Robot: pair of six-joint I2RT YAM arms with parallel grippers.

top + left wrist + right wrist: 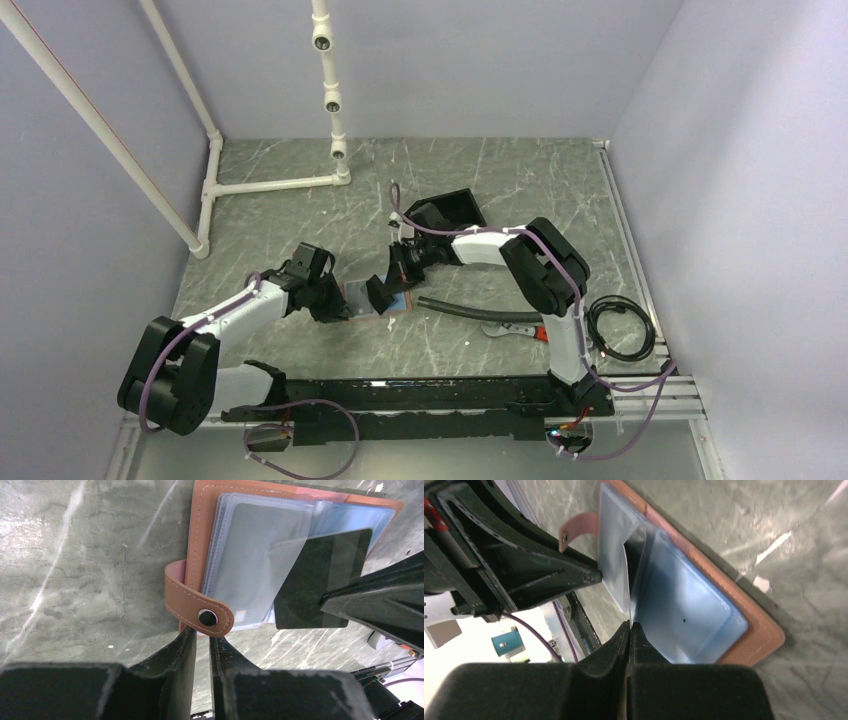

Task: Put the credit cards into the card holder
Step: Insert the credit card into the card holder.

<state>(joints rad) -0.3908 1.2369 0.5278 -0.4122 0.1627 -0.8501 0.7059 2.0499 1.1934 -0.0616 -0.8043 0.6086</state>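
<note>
Open tan card holder (202, 530) flat mid-table (480, 180), between two claws. Right claw (629, 625) clenched on a dark card (320, 575), one end tucked under a clear sleeve (250, 555). Left claw (201, 637) nearly closed at the strap (200, 605); grip impossible to tell.

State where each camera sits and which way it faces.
Top external: high behind the left arm and right arm, facing down on the table; both show.
Left wrist: on the left arm, facing down at the card holder; own jaws below, right gripper holding a credit card.
Right wrist: on the right arm, facing the open holder; own jaws shut on the card, left gripper at left.
Wrist views share: holder, card.
</note>
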